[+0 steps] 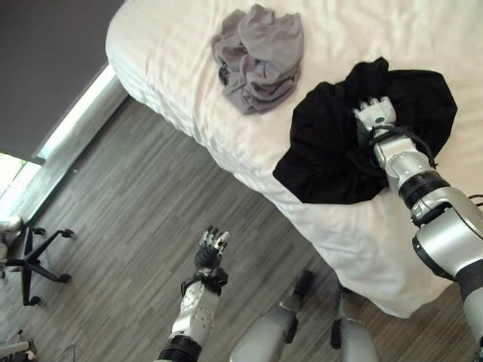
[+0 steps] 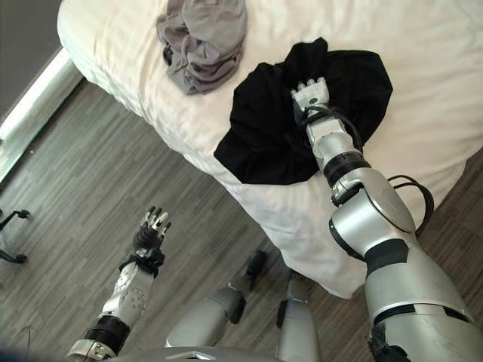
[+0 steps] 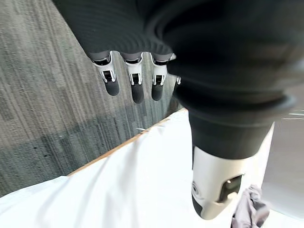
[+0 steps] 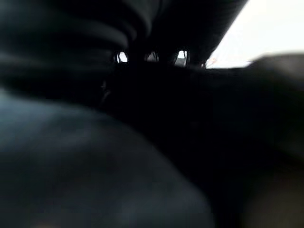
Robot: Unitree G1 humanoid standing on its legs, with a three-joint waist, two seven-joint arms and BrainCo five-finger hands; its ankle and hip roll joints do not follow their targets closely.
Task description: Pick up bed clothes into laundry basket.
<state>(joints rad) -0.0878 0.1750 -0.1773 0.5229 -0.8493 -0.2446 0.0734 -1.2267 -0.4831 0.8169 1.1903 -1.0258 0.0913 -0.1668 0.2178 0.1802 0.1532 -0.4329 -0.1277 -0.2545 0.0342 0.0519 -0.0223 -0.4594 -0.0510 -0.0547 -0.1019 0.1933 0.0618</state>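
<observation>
Two garments lie on the bed (image 1: pixel 423 45): grey clothes (image 1: pixel 258 56) at upper centre, black clothes (image 1: pixel 332 151) right of them.
Right hand (image 1: pixel 375 113) rests on the black clothes, fingers buried, grip unclear; left hand (image 1: pixel 212 249) hangs relaxed, fingers straight, at lower centre above the floor (image 1: pixel 136 196).

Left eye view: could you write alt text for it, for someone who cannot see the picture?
A robot's right hand is pressed into a crumpled black garment near the edge of a white bed. A bunched grey garment lies beside it, and the left hand hangs open over the wood floor.
</observation>
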